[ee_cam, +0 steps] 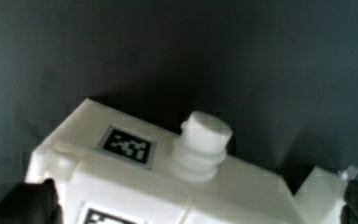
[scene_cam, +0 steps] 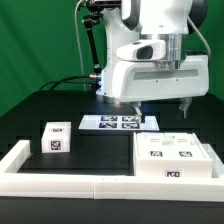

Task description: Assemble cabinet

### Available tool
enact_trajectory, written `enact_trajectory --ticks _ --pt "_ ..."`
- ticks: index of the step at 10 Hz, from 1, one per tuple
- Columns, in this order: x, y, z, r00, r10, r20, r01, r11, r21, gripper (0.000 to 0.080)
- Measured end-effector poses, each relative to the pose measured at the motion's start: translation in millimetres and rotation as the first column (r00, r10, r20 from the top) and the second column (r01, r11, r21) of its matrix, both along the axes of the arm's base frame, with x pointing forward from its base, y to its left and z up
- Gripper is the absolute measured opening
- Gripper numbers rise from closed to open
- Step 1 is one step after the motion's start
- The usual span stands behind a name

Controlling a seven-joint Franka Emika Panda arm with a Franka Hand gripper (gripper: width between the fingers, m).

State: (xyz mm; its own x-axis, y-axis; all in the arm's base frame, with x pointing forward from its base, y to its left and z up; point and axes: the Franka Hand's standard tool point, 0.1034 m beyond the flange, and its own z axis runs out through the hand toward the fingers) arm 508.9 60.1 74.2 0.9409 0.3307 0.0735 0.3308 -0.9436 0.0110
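A white robot arm (scene_cam: 150, 20) fills the top of the exterior view, its bulky wrist (scene_cam: 158, 52) turned straight downward. Below it the gripper (scene_cam: 162, 104) hangs in the air, pointing down, its two dark jaws spread wide apart.

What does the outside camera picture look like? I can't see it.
A white robot arm's open end effector hangs above a black table. A small tagged cabinet block sits at the exterior view's left, a wider cabinet body at its right, the marker board behind them.
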Motion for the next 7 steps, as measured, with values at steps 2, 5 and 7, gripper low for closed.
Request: enact_trajectory --ticks 2,5,7 --pt "-1.1 5.6 -0.5 0.988 -0.153 -0.012 0.154 0.988 0.03 0.0797" --pt "-5.6 9.5 -17.5 0.958 -0.285 -0.024 0.286 0.957 0.053 0.0797" --pt "-8.0 18.2 -33.0 0.961 -0.275 -0.018 0.275 0.959 0.068 0.0797"
